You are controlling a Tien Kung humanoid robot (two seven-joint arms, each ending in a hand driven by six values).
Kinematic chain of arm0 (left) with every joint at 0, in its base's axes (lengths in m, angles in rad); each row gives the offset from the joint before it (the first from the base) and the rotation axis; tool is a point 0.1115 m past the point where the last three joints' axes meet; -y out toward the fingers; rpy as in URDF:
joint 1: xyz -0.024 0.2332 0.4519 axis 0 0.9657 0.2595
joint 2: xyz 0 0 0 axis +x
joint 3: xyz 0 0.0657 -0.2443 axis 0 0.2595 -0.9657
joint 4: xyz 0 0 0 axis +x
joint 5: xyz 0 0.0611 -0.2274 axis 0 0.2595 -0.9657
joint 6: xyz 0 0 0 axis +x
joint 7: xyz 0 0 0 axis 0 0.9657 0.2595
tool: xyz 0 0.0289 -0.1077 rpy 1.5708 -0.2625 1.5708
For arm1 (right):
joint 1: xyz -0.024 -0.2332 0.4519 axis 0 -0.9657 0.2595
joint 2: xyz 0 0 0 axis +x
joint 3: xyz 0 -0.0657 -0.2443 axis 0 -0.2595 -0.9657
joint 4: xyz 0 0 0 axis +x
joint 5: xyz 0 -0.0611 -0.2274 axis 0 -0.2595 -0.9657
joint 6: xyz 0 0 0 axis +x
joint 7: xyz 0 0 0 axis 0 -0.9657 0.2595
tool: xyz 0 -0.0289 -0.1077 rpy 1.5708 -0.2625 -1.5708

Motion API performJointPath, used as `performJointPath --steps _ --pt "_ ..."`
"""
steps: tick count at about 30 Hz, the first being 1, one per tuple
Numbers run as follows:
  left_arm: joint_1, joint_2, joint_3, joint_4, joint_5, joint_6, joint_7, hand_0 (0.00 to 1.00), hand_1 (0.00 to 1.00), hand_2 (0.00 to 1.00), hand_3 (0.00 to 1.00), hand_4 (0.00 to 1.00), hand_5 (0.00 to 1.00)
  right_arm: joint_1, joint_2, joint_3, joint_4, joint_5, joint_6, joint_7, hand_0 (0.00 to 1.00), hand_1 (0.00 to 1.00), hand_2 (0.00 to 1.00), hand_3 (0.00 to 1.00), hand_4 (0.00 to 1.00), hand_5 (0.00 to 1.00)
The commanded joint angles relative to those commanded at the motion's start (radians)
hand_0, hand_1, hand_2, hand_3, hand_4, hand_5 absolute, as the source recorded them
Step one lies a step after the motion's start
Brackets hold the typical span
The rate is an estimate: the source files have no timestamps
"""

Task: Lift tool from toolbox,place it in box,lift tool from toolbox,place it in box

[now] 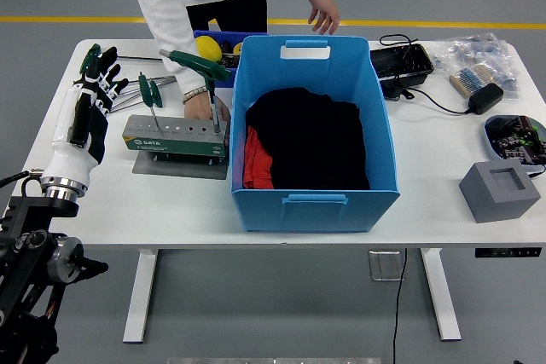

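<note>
A grey tool holder (175,135) stands on a dark plate (183,166) left of the blue box (314,202). Two green T-handle tools stand in it: a small one (151,91) and a larger one (198,64) whose shaft drops into the holder's right end. My left hand (92,95) hovers just left of the holder, fingers spread, holding nothing. Loose green-handled wrenches (90,55) lie behind it, partly hidden. A person leans in from the far side, with one hand (198,105) down behind the holder beside the larger tool's shaft and the other hand (324,16) above the box's back rim. Black and red cloth (303,147) fills the box.
A small blue bin with a yellow object (207,45) sits behind the holder. Right of the box are a black tray (399,61), a power adapter (483,98) with cable, plastic bags (478,57), a round device (516,134) and a grey block (501,189).
</note>
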Motion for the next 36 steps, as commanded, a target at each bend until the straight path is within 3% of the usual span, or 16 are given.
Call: performJointPath --steps 26,36 --pt "0.044 0.021 0.08 -0.051 -0.027 0.004 -0.019 0.931 0.998 0.998 0.907 0.938 0.936 0.004 -0.016 -0.089 0.0 0.095 0.014 0.017 0.686 0.673 0.721 0.569 0.772 0.707" --pt "0.004 0.026 0.144 -0.043 -0.041 0.009 -0.025 0.951 0.998 0.998 0.92 0.939 0.938 0.021 -0.032 -0.16 0.0 0.172 0.023 0.031 0.687 0.673 0.722 0.569 0.772 0.707"
